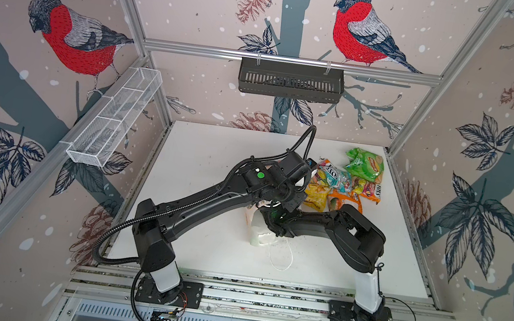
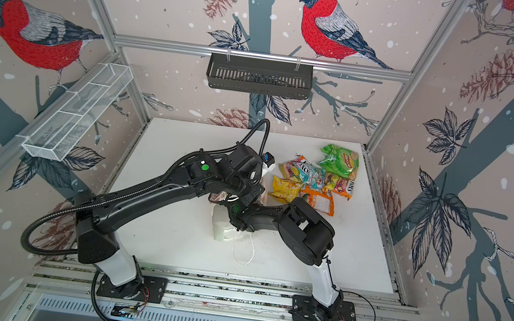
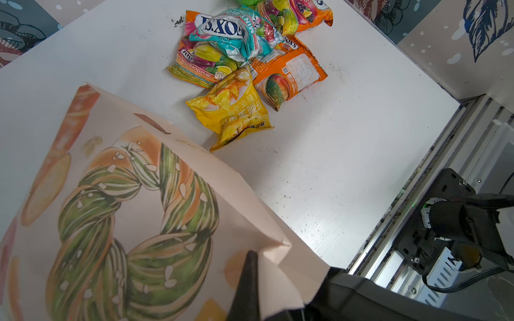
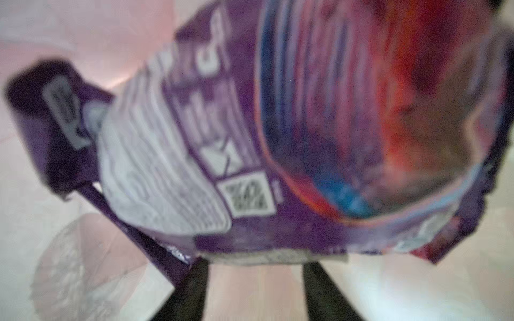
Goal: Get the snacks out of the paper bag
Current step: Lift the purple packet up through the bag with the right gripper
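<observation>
At the upper right of the white table (image 1: pixel 207 161), a green packet (image 1: pixel 365 164), a teal packet (image 1: pixel 341 180), a yellow packet (image 1: pixel 315 198) and an orange packet (image 1: pixel 341 203) lie bunched together. Mid-frame the paper bag (image 1: pixel 257 233) lies under the left arm (image 1: pixel 195 200) and the right arm (image 1: pixel 357 238), with its cord handle (image 1: pixel 282 262) loose below.

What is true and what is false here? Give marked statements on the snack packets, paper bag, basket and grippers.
1. The large green crinkly packet lies on the white table, outside the cream paper bag. True.
2. The black slotted wall basket holds the yellow glossy packet. False: that packet lies on the table beside the orange glossy packet.
3. The left gripper has its jaws shut on the bag's edge. True.
4. The purple glossy packet lies among the packets on the table. False: it is inside the bag, before the right gripper.
</observation>
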